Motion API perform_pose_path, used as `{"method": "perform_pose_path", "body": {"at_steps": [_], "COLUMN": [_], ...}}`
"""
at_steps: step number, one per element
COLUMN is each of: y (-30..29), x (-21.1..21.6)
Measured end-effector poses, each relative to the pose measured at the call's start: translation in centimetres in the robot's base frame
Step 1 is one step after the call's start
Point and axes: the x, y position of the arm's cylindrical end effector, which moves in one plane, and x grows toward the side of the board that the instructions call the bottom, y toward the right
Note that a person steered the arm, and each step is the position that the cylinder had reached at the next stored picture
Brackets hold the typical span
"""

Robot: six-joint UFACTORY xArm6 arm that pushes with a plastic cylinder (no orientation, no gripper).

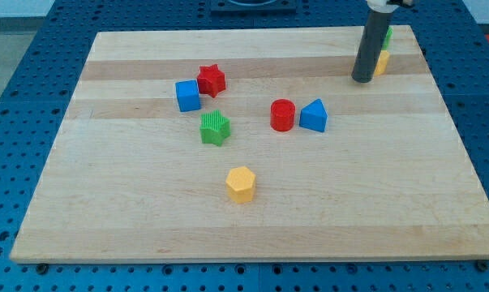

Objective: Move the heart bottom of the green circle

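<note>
My tip (362,79), the lower end of the straight dark rod, rests on the pale wooden board (252,227) near the view's top right corner. It has no jaws and holds nothing; it only stands on the surface. Just behind the rod, at the view's right of it, two small blocks are mostly hidden: a sliver of a green block (387,36) above and a sliver of a yellow block (381,62) below. Their shapes cannot be made out, so I cannot tell from here whether these are the green circle and the heart. The yellow one sits right beside the rod; whether they touch is unclear.

The other blocks lie well apart from my tip. A red cylinder (283,115) and a blue triangular block (314,116) sit just beside each other near the board's middle. Farther to the view's left, a red star (212,79) stands next to a blue cube (187,95), with a green star (215,127) just below them. A yellow hexagonal block (240,184) sits alone toward the view's bottom. A blue perforated table (17,89) surrounds the board.
</note>
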Motion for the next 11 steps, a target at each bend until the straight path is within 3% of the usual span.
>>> {"method": "perform_pose_path", "body": {"at_steps": [2, 11], "y": [2.4, 1.9], "x": [-1.3, -3.1]}}
